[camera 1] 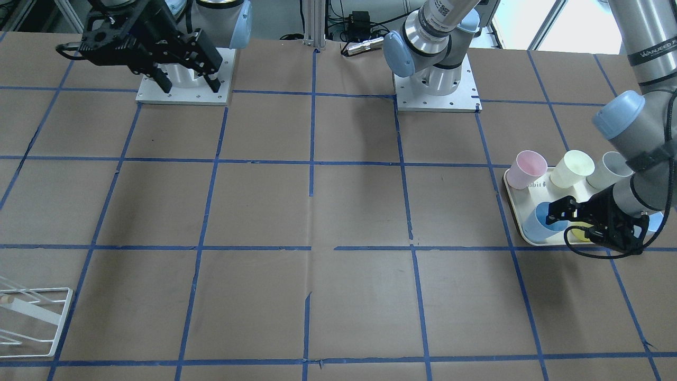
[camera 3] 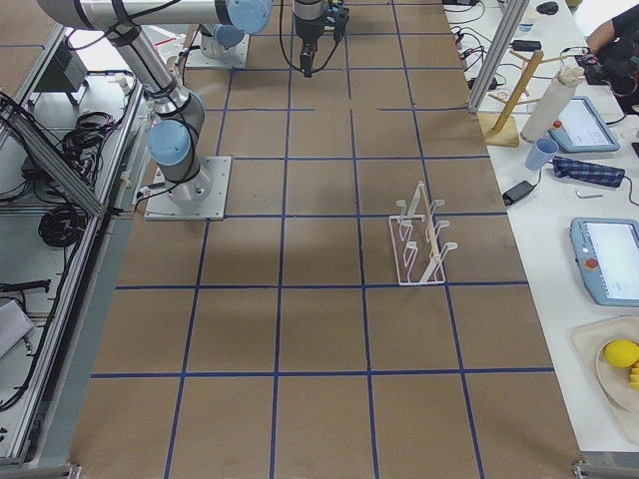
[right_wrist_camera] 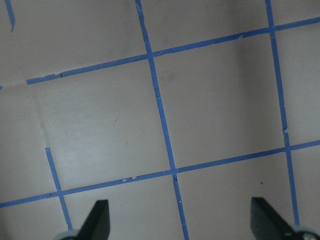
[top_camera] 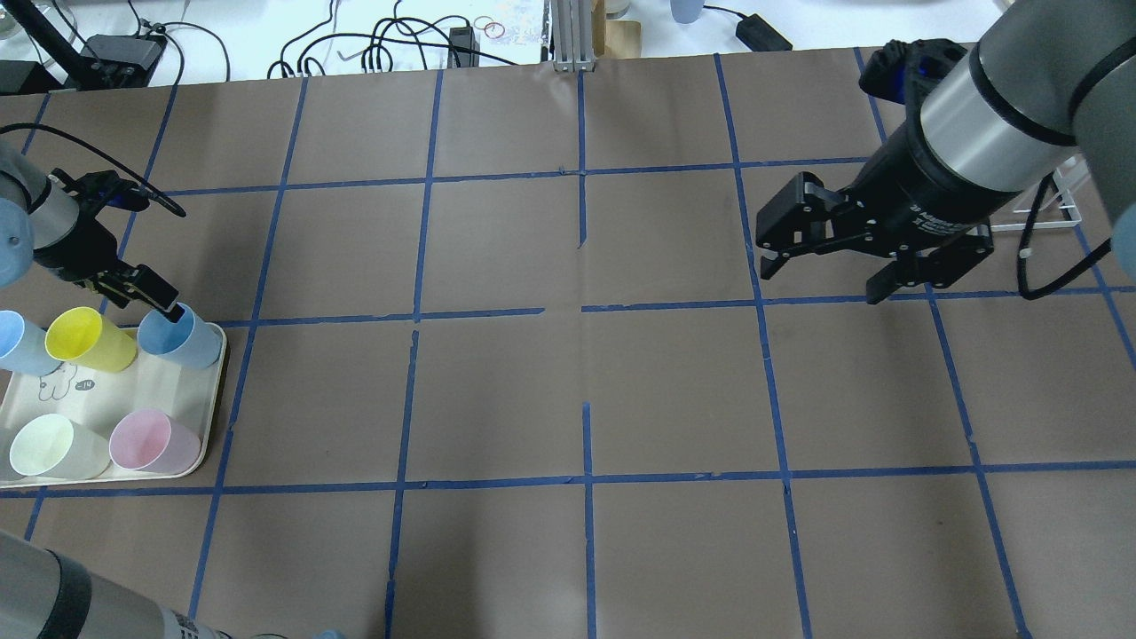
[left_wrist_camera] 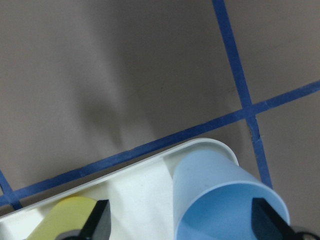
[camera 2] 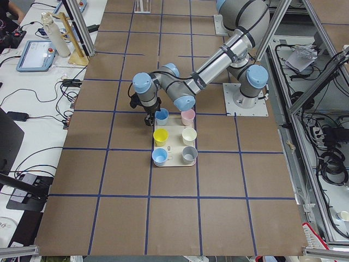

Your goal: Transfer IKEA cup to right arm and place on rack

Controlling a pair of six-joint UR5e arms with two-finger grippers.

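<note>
A smooth, tapered blue plastic IKEA cup (left_wrist_camera: 220, 200) is being shown closest, standing upright with its mouth up in a corner of the cream tray (left_wrist_camera: 145, 185). The left pincer (left_wrist_camera: 182, 222) is being held released just above it, one finger seemingly at the rim, the other toward the yellow cup (left_wrist_camera: 65, 215). The long axis is running vertically, in line with that pincer. The right pincer (top_camera: 821, 277), also released, is being held well apart over the taped brown tabletop (top_camera: 674, 390), on the side where the white wire rack (camera 3: 419, 244) is standing.
</note>
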